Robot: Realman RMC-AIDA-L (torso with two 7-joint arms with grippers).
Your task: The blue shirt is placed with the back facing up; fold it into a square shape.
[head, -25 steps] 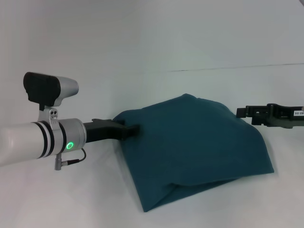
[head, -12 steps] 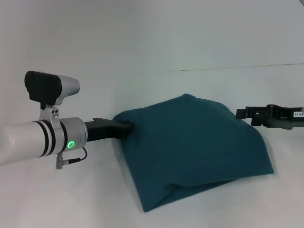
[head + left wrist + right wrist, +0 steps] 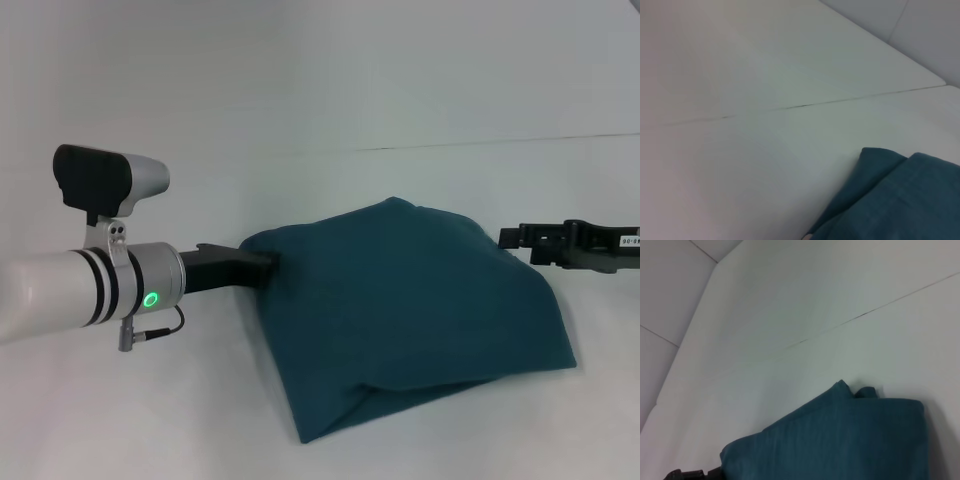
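Note:
The blue shirt lies on the white table as a folded teal bundle, several layers thick, with a loose fold along its near edge. My left gripper is at the shirt's left corner, level with the fabric edge. My right gripper is at the shirt's right upper edge, low over the table. The left wrist view shows a folded corner of the shirt. The right wrist view shows the shirt with the far left gripper beyond it.
A thin seam runs across the table behind the shirt. My left arm's white forearm reaches in from the left edge. Bare table surface lies on all sides of the shirt.
My left gripper has closed at the shirt's left corner and risen slightly. The shirt and my right gripper have hardly moved.

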